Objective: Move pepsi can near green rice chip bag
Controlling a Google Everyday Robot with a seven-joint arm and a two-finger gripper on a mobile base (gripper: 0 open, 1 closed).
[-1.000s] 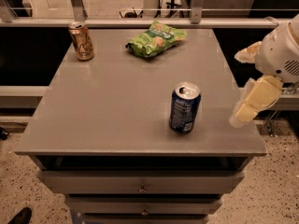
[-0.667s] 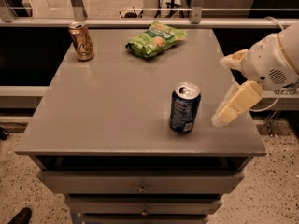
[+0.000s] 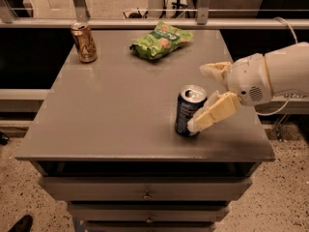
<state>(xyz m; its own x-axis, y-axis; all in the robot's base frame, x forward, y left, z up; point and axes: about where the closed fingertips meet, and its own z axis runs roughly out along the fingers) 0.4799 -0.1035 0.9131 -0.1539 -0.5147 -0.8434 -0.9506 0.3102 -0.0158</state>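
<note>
The pepsi can [image 3: 186, 115], dark blue with a silver top, stands upright near the table's front right. The green rice chip bag [image 3: 160, 40] lies at the back centre of the table, well away from the can. My gripper [image 3: 199, 98] comes in from the right at can height. It is open. The near finger [image 3: 213, 112] lies against the can's right front side, and the far finger [image 3: 216, 69] stands behind and to the right of the can. The can rests on the table.
A gold-tan can [image 3: 84, 42] stands upright at the back left corner. The grey table [image 3: 111, 110] has drawers under its front edge. A metal rail [image 3: 145, 23] runs behind the table. A cable hangs off the arm at the right.
My gripper has moved left from beyond the table's right edge up to the pepsi can. The near finger now reaches the can's side. The can, the bag and the gold-tan can have not moved.
</note>
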